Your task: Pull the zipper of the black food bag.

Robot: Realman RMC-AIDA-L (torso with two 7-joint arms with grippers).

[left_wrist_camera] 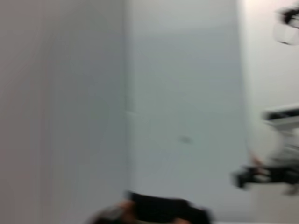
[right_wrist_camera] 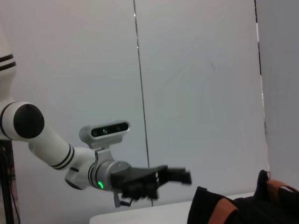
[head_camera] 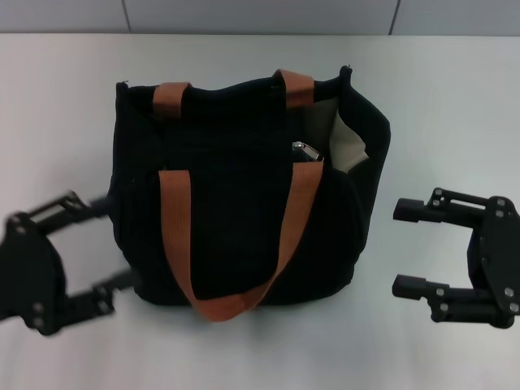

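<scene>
The black food bag (head_camera: 236, 211) stands upright in the middle of the white table, with two rust-orange handles; the near one (head_camera: 223, 305) hangs down its front. The zipper (head_camera: 305, 151), a small silver pull tab, lies at the bag's top rim right of centre, beside the cream lining (head_camera: 348, 140) showing at the open right end. My left gripper (head_camera: 114, 244) is open just left of the bag's lower side and looks motion-blurred. My right gripper (head_camera: 400, 248) is open, a short way right of the bag. The right wrist view shows the left gripper (right_wrist_camera: 180, 177) beside the bag (right_wrist_camera: 233, 210).
The white table (head_camera: 439, 97) stretches around the bag, with a grey panelled wall (head_camera: 260, 15) behind its far edge. The left wrist view is blurred; it shows the wall, a dark piece of the bag (left_wrist_camera: 161, 211) and the right arm (left_wrist_camera: 268, 173) farther off.
</scene>
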